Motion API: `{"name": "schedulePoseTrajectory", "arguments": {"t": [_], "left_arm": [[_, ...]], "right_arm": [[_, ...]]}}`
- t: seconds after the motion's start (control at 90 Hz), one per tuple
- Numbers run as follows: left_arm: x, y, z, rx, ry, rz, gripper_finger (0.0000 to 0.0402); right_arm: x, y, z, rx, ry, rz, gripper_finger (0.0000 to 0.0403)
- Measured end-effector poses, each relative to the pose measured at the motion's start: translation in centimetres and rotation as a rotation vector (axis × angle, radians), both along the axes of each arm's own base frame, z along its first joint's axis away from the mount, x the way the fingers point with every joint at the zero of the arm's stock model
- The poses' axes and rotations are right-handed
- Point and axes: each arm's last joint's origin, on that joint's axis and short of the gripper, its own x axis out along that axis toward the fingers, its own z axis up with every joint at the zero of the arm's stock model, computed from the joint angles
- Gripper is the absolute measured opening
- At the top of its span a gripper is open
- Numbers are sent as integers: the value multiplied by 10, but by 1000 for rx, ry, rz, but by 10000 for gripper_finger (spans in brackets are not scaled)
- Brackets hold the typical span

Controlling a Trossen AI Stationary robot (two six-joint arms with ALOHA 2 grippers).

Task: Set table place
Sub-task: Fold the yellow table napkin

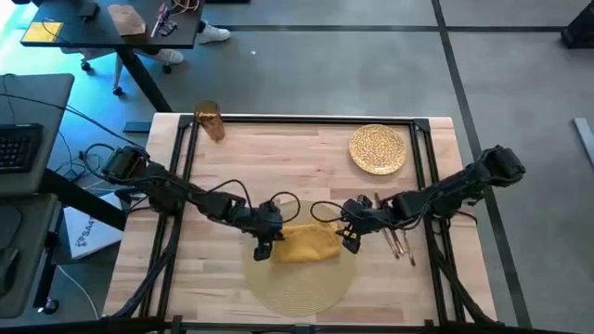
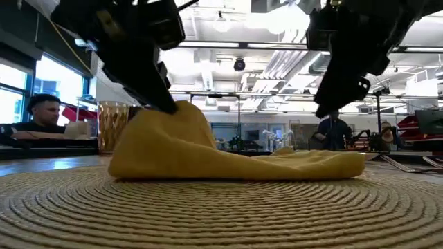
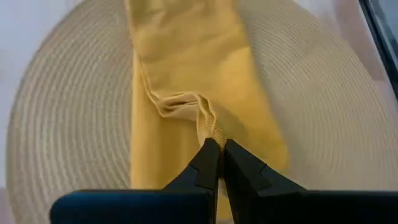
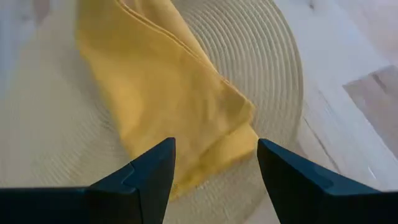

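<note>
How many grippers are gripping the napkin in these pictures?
1. The left gripper is shut on a raised fold at one end of the napkin, over the placemat. The right gripper hangs open above the napkin's other end, gripping nothing.

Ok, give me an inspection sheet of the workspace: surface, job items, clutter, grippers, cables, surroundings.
Surface: wooden table, black rail frame.
Job's things: yellow napkin lying on the woven placemat; plate and amber cup at the far side; cutlery beside the placemat.
Clutter: nothing seen.
Grippers: left gripper shut on one end of the napkin, lifting it; right gripper open above the other end.
Cables: looped along both arms.
Surroundings: dark desk; people beyond the table in the low view.
</note>
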Motion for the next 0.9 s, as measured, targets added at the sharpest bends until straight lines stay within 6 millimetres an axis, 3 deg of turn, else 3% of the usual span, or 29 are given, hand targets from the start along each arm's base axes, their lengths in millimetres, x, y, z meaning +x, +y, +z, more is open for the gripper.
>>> {"name": "schedulePoseTrajectory", "arguments": {"t": [0.2, 0.433, 0.578, 0.8, 0.9], "left_arm": [[-1, -2, 0, -2, 1, -13, 0], [-1, -2, 0, -1, 2, -14, 0], [-1, -2, 0, 3, 2, -17, 0], [-1, -2, 0, 3, 2, -16, 0], [-1, -2, 0, -13, 8, 0, 0]], "right_arm": [[23, -30, -27, 12, 64, 34, 198], [39, -38, -63, 96, 123, 50, 178], [41, -35, -65, 110, 106, 43, 149], [41, -27, -62, 111, 82, 81, 25], [39, -22, -56, 121, 67, 97, 8]]}}
